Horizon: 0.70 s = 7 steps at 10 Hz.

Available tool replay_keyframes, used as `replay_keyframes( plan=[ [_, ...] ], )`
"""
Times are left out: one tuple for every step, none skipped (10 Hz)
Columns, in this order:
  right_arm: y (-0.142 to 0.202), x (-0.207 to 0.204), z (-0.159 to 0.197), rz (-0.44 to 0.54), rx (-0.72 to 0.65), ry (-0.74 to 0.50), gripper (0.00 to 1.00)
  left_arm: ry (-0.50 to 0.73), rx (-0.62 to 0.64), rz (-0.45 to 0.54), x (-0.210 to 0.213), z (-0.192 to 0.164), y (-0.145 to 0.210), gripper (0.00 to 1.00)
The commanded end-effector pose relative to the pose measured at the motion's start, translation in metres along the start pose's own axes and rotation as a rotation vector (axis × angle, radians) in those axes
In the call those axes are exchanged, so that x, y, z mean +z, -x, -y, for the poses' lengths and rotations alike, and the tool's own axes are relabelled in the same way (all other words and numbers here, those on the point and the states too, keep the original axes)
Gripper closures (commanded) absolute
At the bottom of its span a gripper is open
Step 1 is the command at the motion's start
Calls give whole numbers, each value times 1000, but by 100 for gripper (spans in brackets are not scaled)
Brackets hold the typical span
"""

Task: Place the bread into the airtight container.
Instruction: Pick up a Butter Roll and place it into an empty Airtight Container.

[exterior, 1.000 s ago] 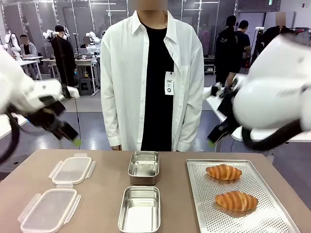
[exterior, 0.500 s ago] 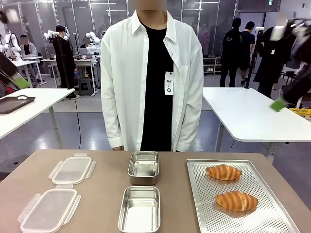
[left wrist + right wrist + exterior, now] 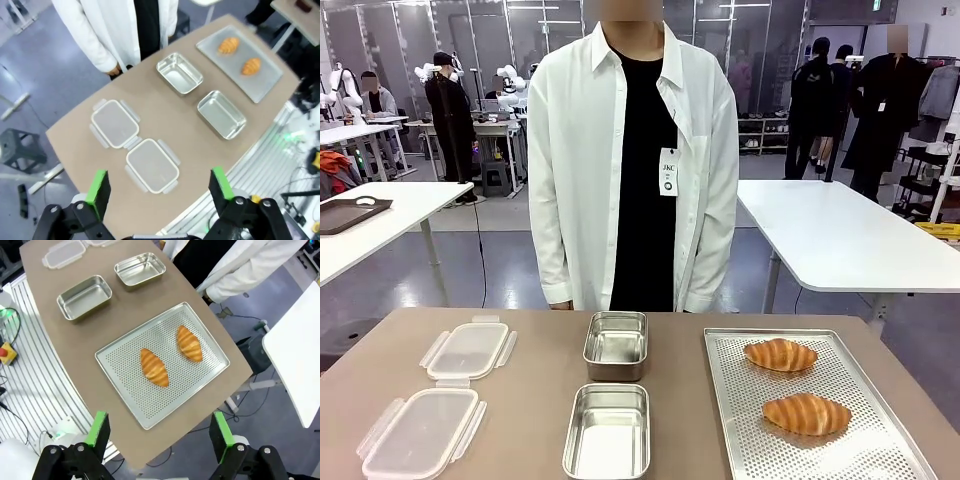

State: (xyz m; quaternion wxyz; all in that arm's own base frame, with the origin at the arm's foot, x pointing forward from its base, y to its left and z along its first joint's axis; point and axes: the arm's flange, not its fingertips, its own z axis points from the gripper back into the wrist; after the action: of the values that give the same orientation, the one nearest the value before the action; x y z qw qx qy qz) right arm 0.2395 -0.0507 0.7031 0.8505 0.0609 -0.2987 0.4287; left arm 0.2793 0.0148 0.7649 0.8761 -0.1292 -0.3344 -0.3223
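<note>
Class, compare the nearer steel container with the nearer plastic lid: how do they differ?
The nearer steel container is shiny metal; the nearer plastic lid is translucent. The container is a deep open tub; the lid lies flat, with clip tabs. Both are rounded rectangles on the table.

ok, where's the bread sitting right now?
In the front view, the far bread and near bread lie on the perforated tray at the right, beside the near metal container.

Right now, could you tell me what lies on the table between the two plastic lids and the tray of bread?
Two empty steel containers, one behind the other, seen in the front view.
</note>
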Motion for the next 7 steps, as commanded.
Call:
replay_keyframes(
  plan=[
    [-2,-2,-3,-4,13,-2,0,-16,-18,-24,-5,2,-5,0],
    [-2,-2,-3,-4,13,-2,0,-16,-18,-24,-5,2,-5,0],
    [-2,-2,-3,-4,13,-2,0,-16,-18,-24,-5,2,-5,0],
    [-2,-2,-3,-4,13,-2,0,-16,-18,-24,-5,2,-5,0],
    [-2,-1,-1,-6,2,4,0,-16,-18,-24,-5,2,-5,0],
    [-7,1,-6,-51,181,-67,0,-16,-18,-24,-5,2,-5,0],
    [-11,-6,-6,-123,419,-103,0,-16,-18,-24,-5,2,-5,0]
  ],
)
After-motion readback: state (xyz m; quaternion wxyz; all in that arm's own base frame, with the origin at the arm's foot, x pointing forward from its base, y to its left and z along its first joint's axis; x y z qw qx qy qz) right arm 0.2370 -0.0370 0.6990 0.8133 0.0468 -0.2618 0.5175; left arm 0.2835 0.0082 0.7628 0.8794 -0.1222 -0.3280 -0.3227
